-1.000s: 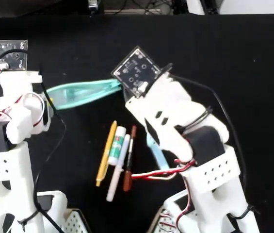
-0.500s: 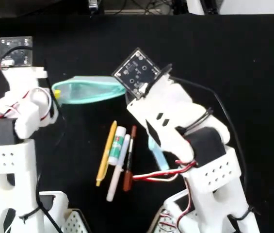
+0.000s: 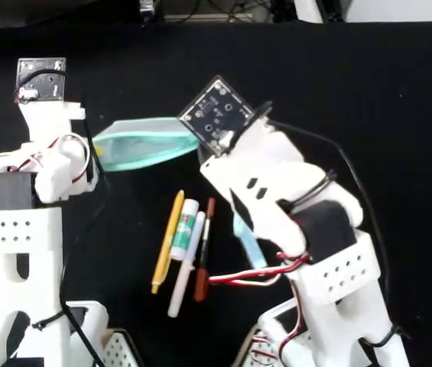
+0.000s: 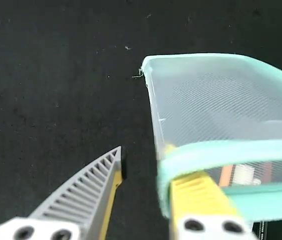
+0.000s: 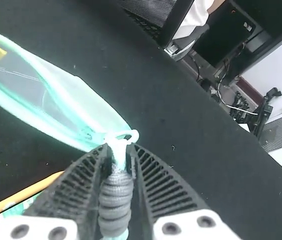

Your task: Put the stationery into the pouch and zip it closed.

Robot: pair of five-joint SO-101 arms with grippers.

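Pinching pouch (image 5: 46, 105) cord (image 5: 116, 190) (right fingers (image 5: 81, 185) clamped).

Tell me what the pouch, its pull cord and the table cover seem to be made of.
The pouch: likely translucent mesh-textured plastic with smooth teal edging; fine lines show and it is see-through. The pull cord: grey braided textile, going by its ridged weave. The table cover: matte black cloth, probably; lint specks cling to it.

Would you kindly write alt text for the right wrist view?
The right gripper is shut on the grey pull cord of a teal-edged pouch, which stretches away over a black table. A yellow pen lies nearby.
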